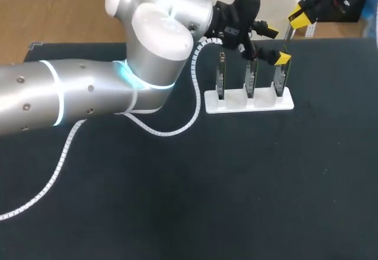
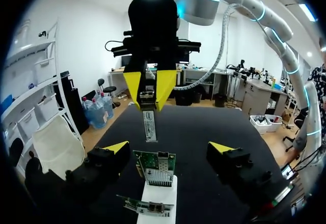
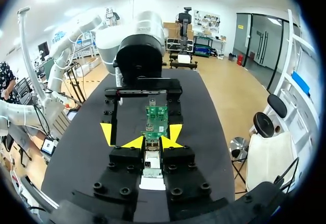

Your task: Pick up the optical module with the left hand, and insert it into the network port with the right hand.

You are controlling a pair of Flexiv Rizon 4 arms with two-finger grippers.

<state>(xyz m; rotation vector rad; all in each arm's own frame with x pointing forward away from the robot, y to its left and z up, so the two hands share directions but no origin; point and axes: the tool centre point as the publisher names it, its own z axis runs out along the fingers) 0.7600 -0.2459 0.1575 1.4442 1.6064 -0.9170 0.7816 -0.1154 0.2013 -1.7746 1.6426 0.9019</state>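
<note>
Three green cards stand in a white holder (image 1: 248,103) around 2 o'clock on the table (image 1: 177,201) in the head view. Up there the left end effector (image 1: 279,46) sits over the end card (image 1: 280,78), the one nearest 3 o'clock. The right end effector (image 1: 297,19) hangs just past it toward 1 o'clock. I can barely make out what it's carrying from this angle.

The left wrist view sorts that out. Its own fingers are spread wide, one on either side of the end card and not touching it. Dead ahead at 12 o'clock the right end effector is clamped on the optical module (image 2: 149,124), which points at the card's network port (image 2: 162,157) and hangs just short of it.

The right wrist view looks along its own fingers and shows the module pinched between both yellow tips. The card sits straight beyond it, framed by the left fingers. The gap between module and port doesn't show here, though; only the left wrist view gives that.

So I'd say the pick-up half is done and we're at the insert step. The next move calls for a straight push along the module's length, square to the port — any tilt and I'd guess it catches on the port's edge.
</note>
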